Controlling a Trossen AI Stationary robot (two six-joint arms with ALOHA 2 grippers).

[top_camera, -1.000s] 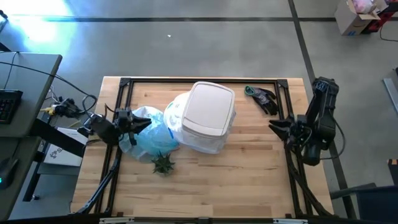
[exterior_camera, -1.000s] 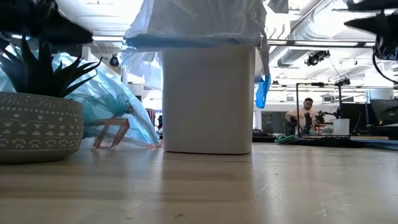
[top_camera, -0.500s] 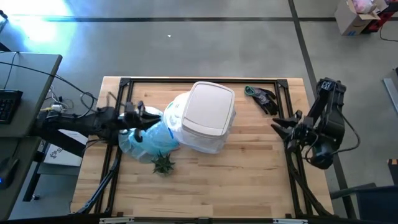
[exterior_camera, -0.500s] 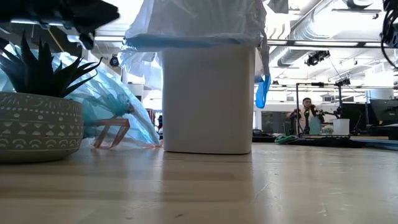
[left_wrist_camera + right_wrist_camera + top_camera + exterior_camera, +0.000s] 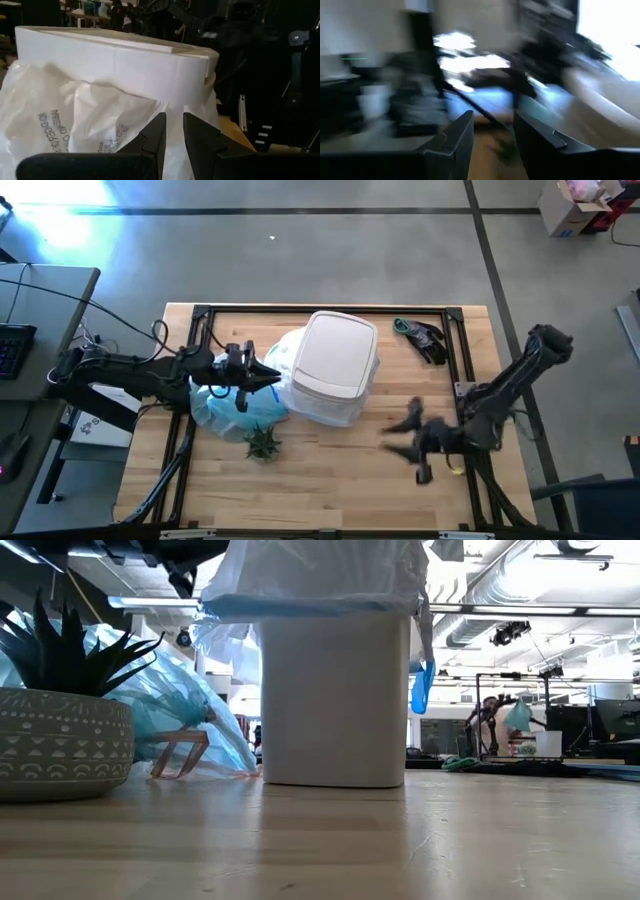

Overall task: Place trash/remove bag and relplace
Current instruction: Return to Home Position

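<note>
The job reads as still under way, with both arms moving in over the bench.

The white bin (image 5: 335, 362) stands upright near the middle of the bench (image 5: 350, 480) with its lid (image 5: 337, 342) on and a white liner (image 5: 75, 115) bunched out below the rim. The light-blue bag (image 5: 232, 402) lies full and crumpled on the bench, pressed against the bin's left side. A brownish piece shows through it in the low view; no loose trash is visible on the bench.

The left pincer (image 5: 268, 373) is the nearer 1. Its arm is stretched level from the bench's left edge, above the blue bag, and its tips point straight at the bin's left wall, just beside it. Its 2 fingers are a little apart and hold nothing; the left wrist view shows the liner and lid rim directly ahead. The safe line home looks to be straight back along the arm's own axis, away from the bin and above the bag.

The right pincer (image 5: 400, 438) hangs over bare bench on the bin's right, nearer the front edge and well apart from it, fingers apart and empty. A small potted plant (image 5: 262, 443) sits just in front of the bag.
</note>
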